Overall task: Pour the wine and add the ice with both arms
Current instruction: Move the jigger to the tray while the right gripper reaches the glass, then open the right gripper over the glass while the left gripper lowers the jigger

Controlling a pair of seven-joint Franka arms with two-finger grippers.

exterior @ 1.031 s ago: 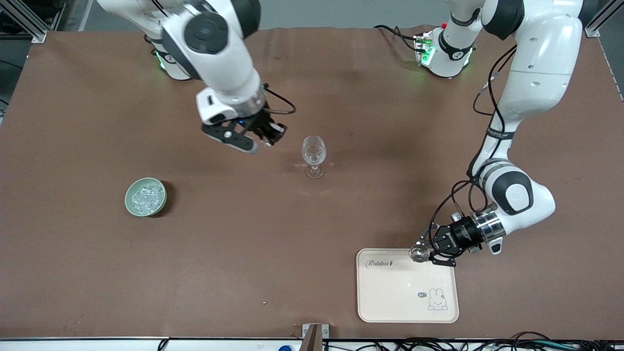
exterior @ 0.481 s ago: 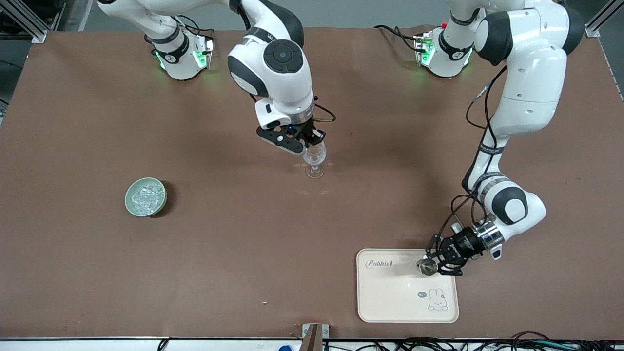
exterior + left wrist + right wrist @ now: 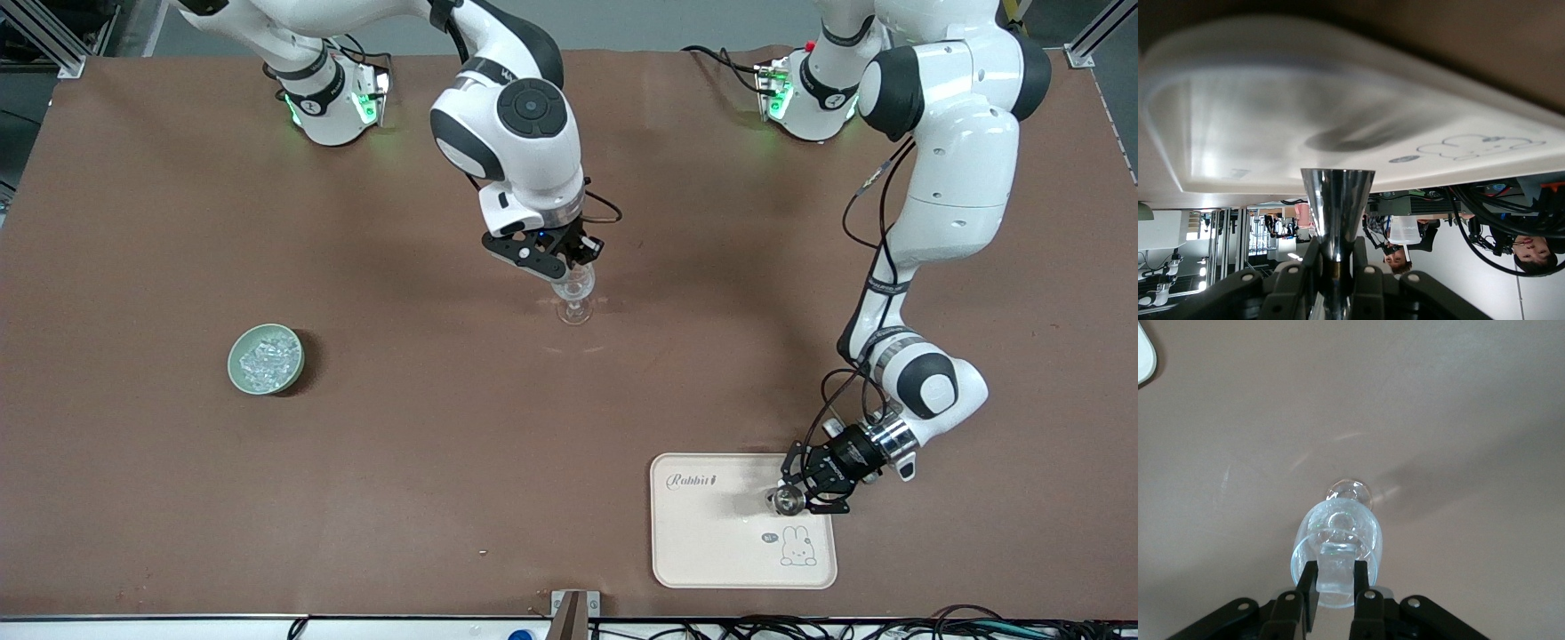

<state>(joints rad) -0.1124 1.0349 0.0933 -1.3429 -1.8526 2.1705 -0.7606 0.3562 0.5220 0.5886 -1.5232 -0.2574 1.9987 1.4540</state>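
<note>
A clear wine glass (image 3: 575, 300) stands mid-table. My right gripper (image 3: 573, 263) hangs right over its mouth. In the right wrist view the right gripper (image 3: 1336, 579) is shut on a clear ice cube (image 3: 1336, 561) above the wine glass's rim (image 3: 1365, 532). A green bowl (image 3: 238, 372) of ice cubes (image 3: 267, 357) sits toward the right arm's end. My left gripper (image 3: 800, 496) is shut on a small shiny metal cup (image 3: 784, 503) low over the cream tray (image 3: 711, 542). The left wrist view shows the left gripper (image 3: 1337, 261), the metal cup (image 3: 1338, 193) and the tray (image 3: 1338, 93).
The tray has "Rabbit" lettering (image 3: 690, 481) and a bunny drawing (image 3: 798, 546) and lies near the table's front edge at the left arm's end. Brown table mat (image 3: 444, 462) stretches between bowl, glass and tray.
My right gripper has swung from beside the wine glass to right over it with the ice cube. My left gripper has carried the metal cup from the tray's edge to over the tray.
</note>
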